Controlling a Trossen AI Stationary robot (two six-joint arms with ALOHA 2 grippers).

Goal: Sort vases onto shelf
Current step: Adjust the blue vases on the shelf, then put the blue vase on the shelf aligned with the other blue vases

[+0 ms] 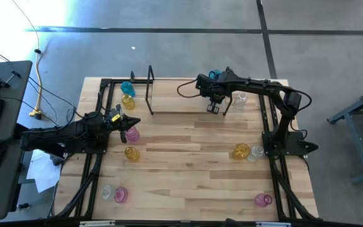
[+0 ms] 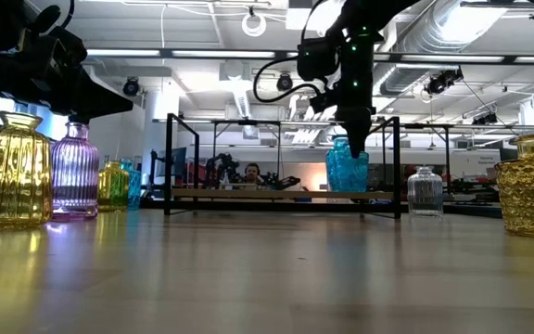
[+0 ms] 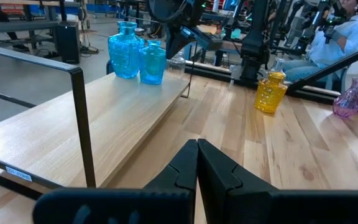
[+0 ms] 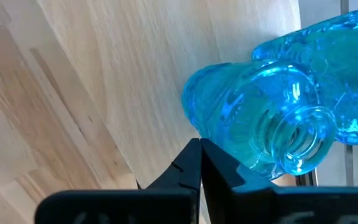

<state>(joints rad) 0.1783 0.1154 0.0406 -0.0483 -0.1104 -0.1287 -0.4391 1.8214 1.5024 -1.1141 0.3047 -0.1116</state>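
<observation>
The shelf (image 3: 123, 118) is a light-wood board in black rods along the table's far side; it also shows in the high view (image 1: 181, 101). Two cyan-blue vases (image 3: 124, 48) (image 3: 153, 61) stand upright on its right part. My right gripper (image 4: 199, 149) is shut, pointing down, right over the nearer blue vase (image 4: 260, 118), as the low view (image 2: 347, 169) shows. My left gripper (image 3: 197, 146) is shut and empty at the table's left, over a pink vase (image 1: 131, 133), pointing along the shelf. My right gripper's shut fingertips (image 4: 194, 155) stand close beside the shoulder (image 4: 210, 124) of the nearer blue vase, coming from above. I cannot tell whether they touch it. The vase stands upright on the shelf board.
A clear vase (image 1: 239, 99) stands by the shelf's right end. Blue (image 1: 128, 88) and yellow (image 1: 128, 101) vases stand far left, another yellow one (image 1: 132, 152) at mid left. Clear and pink vases (image 1: 120, 195) stand near left, yellow and clear ones (image 1: 241, 151) right, a pink one (image 1: 263, 200) near right.
</observation>
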